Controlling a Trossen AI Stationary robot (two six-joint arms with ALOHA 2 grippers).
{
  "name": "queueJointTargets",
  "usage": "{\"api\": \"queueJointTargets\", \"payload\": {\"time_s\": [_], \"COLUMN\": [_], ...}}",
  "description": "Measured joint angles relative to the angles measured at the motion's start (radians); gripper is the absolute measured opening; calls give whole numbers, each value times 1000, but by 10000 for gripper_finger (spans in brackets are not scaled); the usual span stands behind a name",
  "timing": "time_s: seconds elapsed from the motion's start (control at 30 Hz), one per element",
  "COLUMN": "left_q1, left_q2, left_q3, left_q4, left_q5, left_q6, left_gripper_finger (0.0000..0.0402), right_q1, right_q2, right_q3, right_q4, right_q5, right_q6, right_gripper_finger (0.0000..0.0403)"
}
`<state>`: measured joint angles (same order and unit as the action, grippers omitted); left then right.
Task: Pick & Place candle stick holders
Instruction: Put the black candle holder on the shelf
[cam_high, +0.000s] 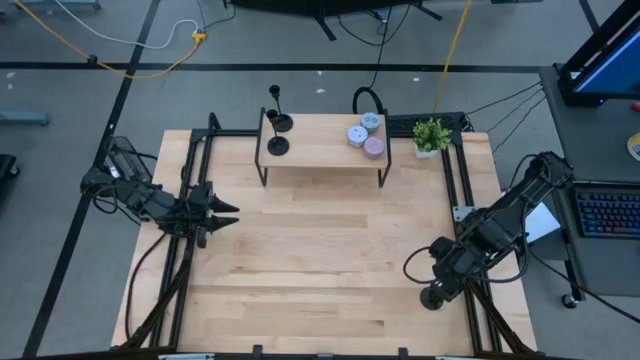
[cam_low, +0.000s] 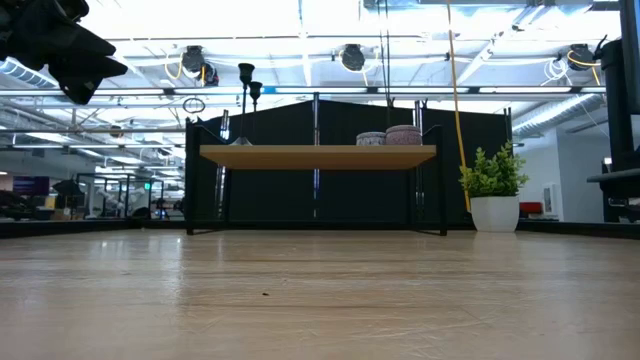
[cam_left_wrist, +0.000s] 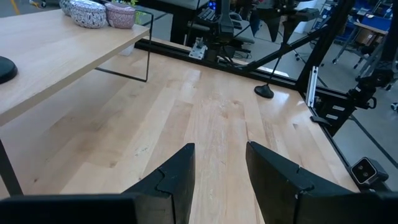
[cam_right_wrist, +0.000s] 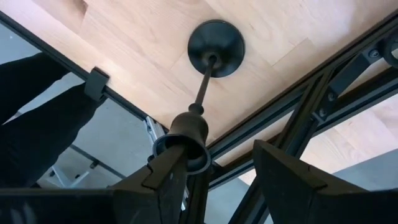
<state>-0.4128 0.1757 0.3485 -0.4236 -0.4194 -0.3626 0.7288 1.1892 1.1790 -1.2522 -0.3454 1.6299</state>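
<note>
Two black candle holders (cam_high: 277, 134) stand on the left end of the small raised shelf (cam_high: 320, 150) at the far side of the bench (cam_high: 320, 260), with three pastel pucks (cam_high: 365, 135) toward the shelf's right end and a potted plant (cam_high: 431, 136) just beyond it. A third candle holder (cam_right_wrist: 216, 40) stands at the bench's right edge, its top cup touching one finger (cam_right_wrist: 168, 180) of the right gripper (cam_right_wrist: 217, 180), jaws part open. The left gripper (cam_left_wrist: 219, 180) hovers at the left edge, jaws narrowly apart, holding nothing.
</note>
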Motion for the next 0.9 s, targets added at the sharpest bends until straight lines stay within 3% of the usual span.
{"api": "queueJointTargets", "payload": {"time_s": [0.7, 0.9], "left_q1": [0, 0], "left_q2": [0, 0], "left_q3": [0, 0], "left_q4": [0, 0], "left_q5": [0, 0], "left_q6": [-2, 0], "left_gripper_finger": [147, 147], "right_q1": [1, 0], "right_q2": [0, 0], "right_q3": [-16, -101], "right_q4": [17, 100], "right_q5": [0, -74], "right_q6": [6, 8], "right_gripper_finger": [171, 171]}}
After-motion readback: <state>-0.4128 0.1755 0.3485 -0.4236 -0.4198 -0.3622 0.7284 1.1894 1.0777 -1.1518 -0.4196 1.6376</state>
